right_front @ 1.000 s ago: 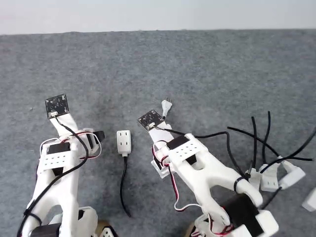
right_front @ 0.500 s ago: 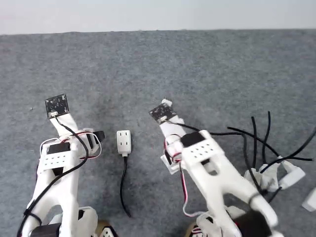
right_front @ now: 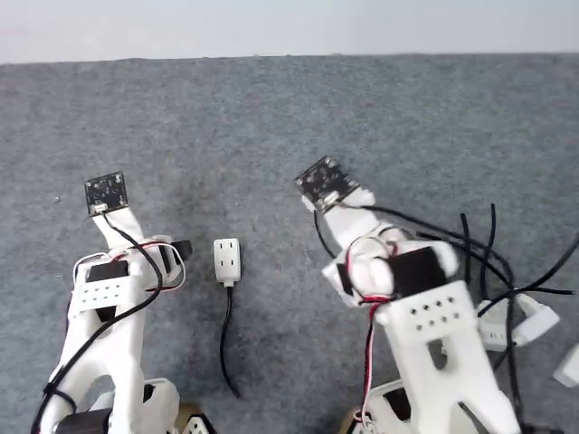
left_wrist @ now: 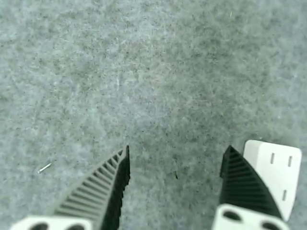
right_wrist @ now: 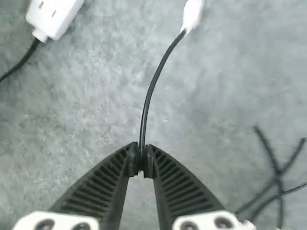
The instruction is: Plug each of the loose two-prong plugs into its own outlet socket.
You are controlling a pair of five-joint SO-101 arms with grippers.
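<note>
Your right pincer [right_wrist: 139, 160] is closed on the thin black cord [right_wrist: 154, 88], behind the white plug [right_wrist: 192, 14] near the socket [right_wrist: 50, 14]. This cord is soft, so the light plug probably swings; better hold the plug body. Your left pincer [left_wrist: 177, 152] is open beside the socket.
</note>
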